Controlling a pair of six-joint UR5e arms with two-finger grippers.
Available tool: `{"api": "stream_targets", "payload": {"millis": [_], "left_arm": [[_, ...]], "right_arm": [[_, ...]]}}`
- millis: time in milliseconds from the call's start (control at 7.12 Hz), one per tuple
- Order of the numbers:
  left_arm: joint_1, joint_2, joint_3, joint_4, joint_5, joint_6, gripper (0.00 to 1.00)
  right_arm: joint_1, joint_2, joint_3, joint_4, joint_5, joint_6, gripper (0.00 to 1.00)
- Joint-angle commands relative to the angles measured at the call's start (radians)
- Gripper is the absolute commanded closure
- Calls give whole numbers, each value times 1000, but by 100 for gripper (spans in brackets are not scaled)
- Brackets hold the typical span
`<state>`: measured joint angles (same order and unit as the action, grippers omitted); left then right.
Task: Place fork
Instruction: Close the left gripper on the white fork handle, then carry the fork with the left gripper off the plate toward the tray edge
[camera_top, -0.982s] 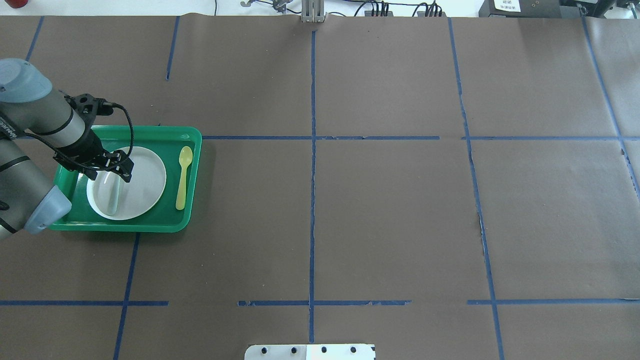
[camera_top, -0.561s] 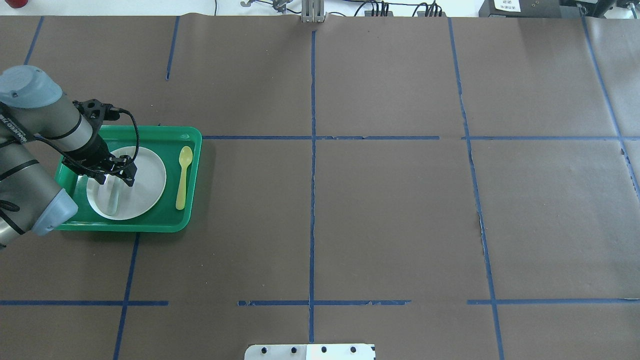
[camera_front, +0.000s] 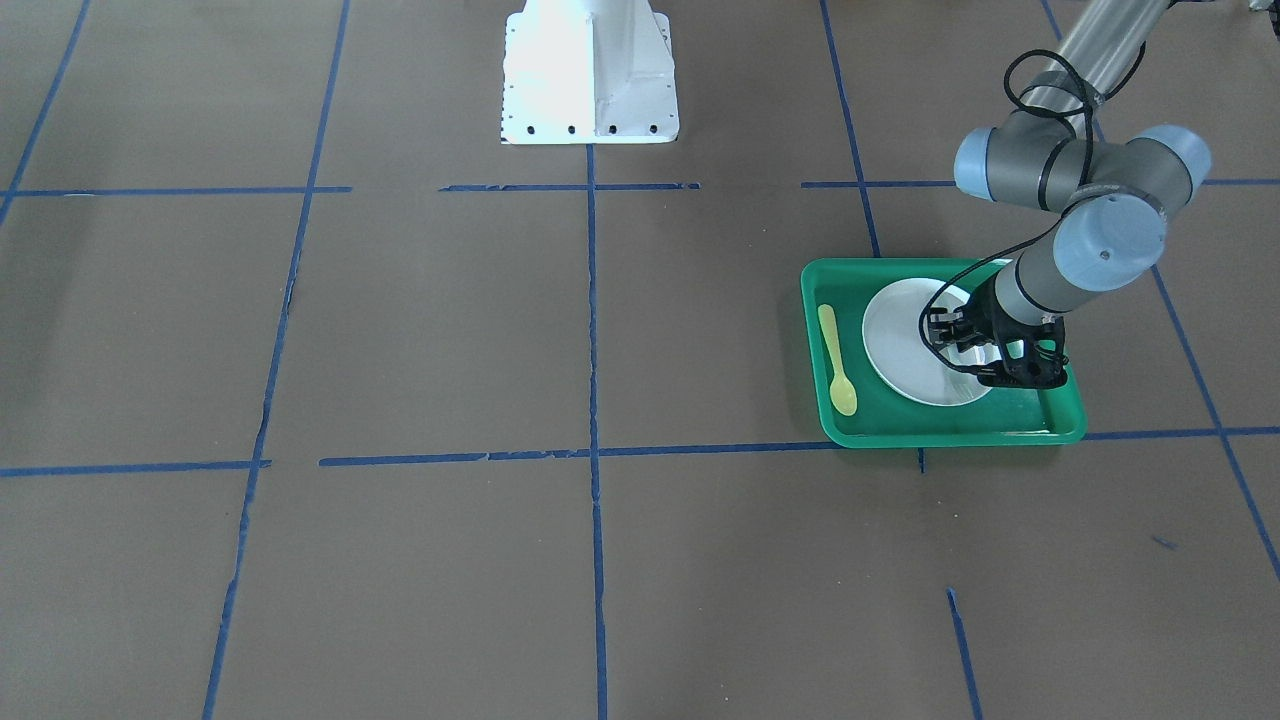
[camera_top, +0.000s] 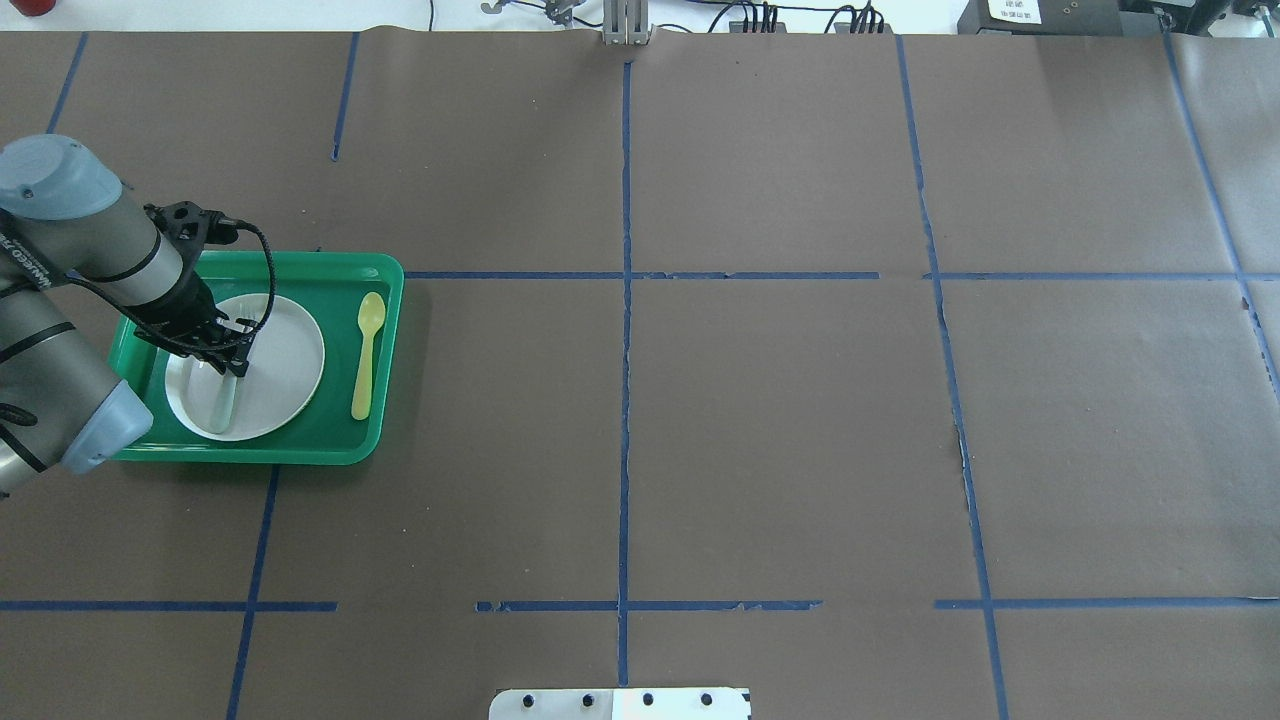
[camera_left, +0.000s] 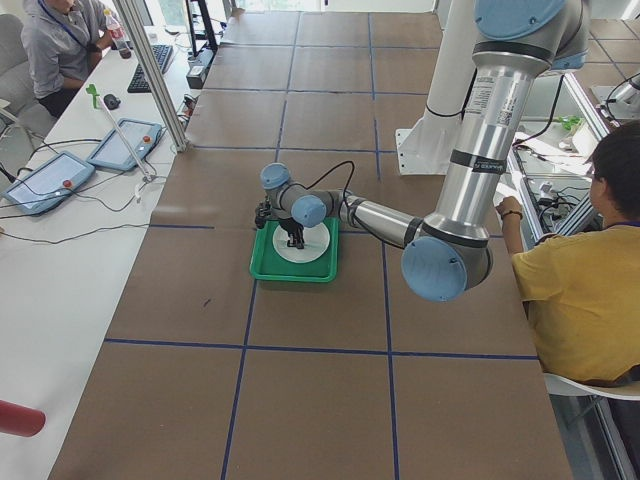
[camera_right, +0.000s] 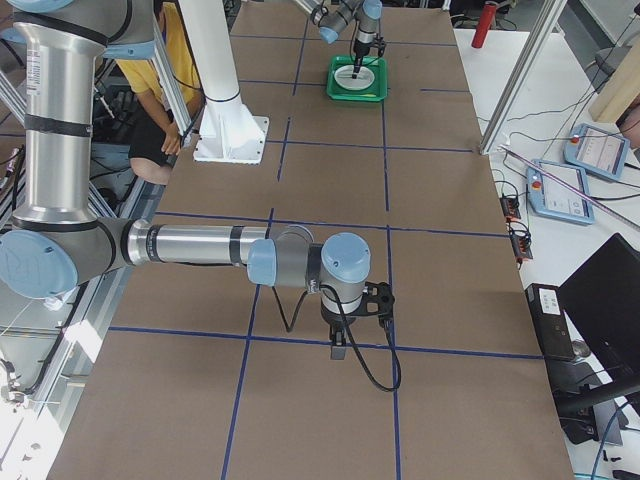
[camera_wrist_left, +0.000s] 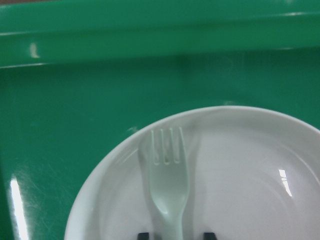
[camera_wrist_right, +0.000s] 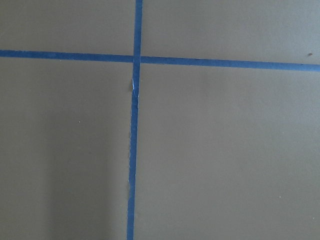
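Observation:
The pale white fork (camera_wrist_left: 170, 185) lies on the white plate (camera_wrist_left: 250, 175) inside the green tray (camera_wrist_left: 75, 125), tines toward the tray's rim. In the overhead view the fork (camera_top: 222, 400) is on the left part of the plate (camera_top: 285, 360). My left gripper (camera_top: 228, 362) is low over the plate and nearly closed. In the left wrist view its two fingertips (camera_wrist_left: 143, 234) stand either side of the fork's handle with gaps. My right gripper (camera_right: 340, 345) hangs over bare table far from the tray; I cannot tell whether it is open.
A yellow spoon (camera_top: 366, 355) lies in the tray (camera_top: 330, 440) to the right of the plate. The tray's raised rim surrounds the plate. Blue tape lines cross the brown table cover. The robot's white base (camera_front: 590, 70) stands at the table's near edge.
My left gripper has moved left and down over the fork's handle. The plate has shifted slightly left in the tray. The spoon has not moved.

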<state>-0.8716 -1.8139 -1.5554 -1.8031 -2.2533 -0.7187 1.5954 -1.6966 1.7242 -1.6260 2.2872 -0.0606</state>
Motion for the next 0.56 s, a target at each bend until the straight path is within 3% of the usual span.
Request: {"api": "stream_targets", "payload": {"millis": [0,281,421], "left_arm": [[-12,-1,-35,2,-6,-1,100],[-148,24,-139,36,-6,13,100],[-156,57,-123,59,-5,115,100]], "right_arm": [[0,0,0,0,0,-1,0],[0,0,0,0,0,1,0],[0,0,0,0,0,1,0]]}}
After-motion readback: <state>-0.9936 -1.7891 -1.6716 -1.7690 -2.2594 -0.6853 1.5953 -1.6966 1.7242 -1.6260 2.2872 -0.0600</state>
